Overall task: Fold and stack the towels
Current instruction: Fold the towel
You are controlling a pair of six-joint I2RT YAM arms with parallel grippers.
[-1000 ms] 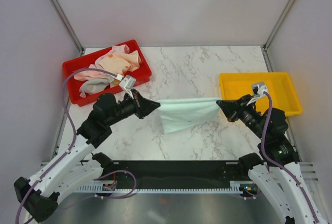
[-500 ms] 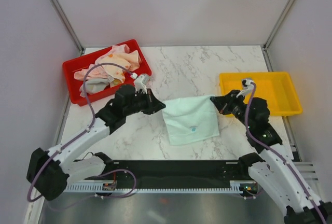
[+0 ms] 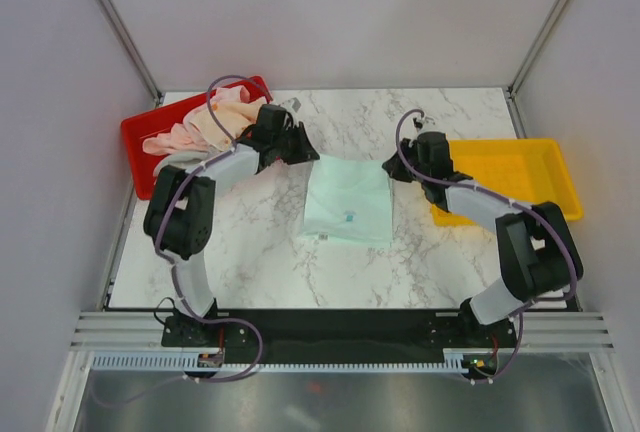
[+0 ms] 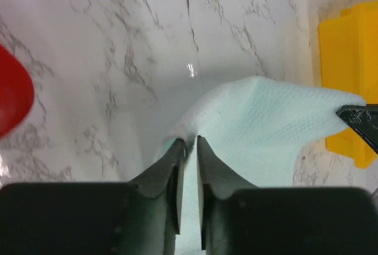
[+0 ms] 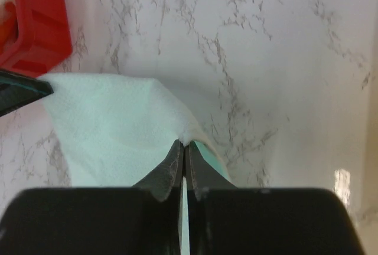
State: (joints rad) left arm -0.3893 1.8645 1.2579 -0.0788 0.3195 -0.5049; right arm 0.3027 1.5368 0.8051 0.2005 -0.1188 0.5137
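A pale mint towel [image 3: 348,202] lies flat on the marble table, a small mark near its front edge. My left gripper [image 3: 312,157] is at its far left corner. In the left wrist view its jaws [image 4: 191,143] stand slightly apart, and the corner of the mint towel [image 4: 266,119] peaks loosely at their tips. My right gripper [image 3: 388,167] is at the far right corner, shut [image 5: 183,144] tightly on a pinch of the mint towel [image 5: 112,125]. Several more towels [image 3: 215,117], pink, cream and grey, are heaped in the red tray [image 3: 135,137].
The yellow tray [image 3: 540,152] stands at the right, just behind my right arm, with nothing in it that I can see. The red tray sits at the back left, close behind my left gripper. White walls enclose the table on three sides.
Both arms reached towards the back of the table and laid the mint towel down flat, from hanging stretched between them. The left jaws have parted a little; the right jaws stay pinched.
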